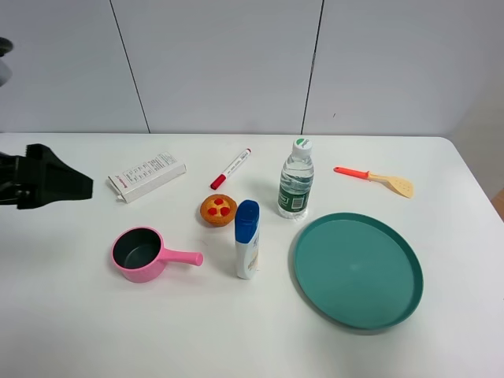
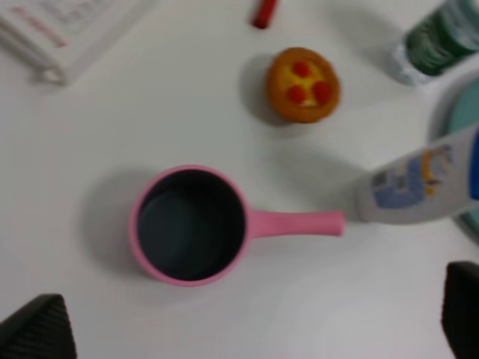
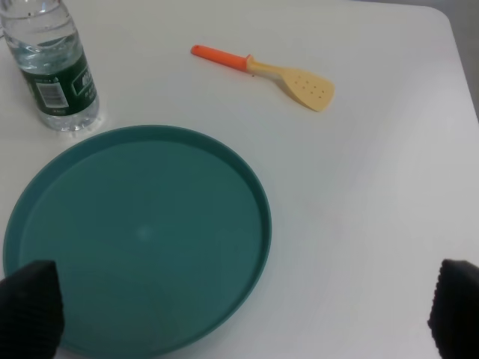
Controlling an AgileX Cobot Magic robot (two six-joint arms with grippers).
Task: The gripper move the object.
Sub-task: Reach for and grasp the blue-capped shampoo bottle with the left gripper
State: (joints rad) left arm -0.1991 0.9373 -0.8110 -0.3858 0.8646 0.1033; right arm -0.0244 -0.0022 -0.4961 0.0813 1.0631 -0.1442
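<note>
1. The small white plastic shampoo bottle with a blue flip cap (image 1: pixel 247 240) is near the middle of the white table (image 1: pixel 71 331), between the pink saucepan with a dark inside (image 1: pixel 142 253) and the round teal plate (image 1: pixel 358 269).
2. It seems to stand upright, with its long axis vertical and the cap pointing up.
3. The left gripper (image 2: pixel 247 325) is spread wide and holds nothing, well apart from the bottle. The right gripper (image 3: pixel 243 310) is also spread, out of the head camera's view.
4. I judge the step is the approach. Take the white body below the cap, avoid the saucepan handle just beside the base, and close gently, because a tall bottle can tip.
</note>
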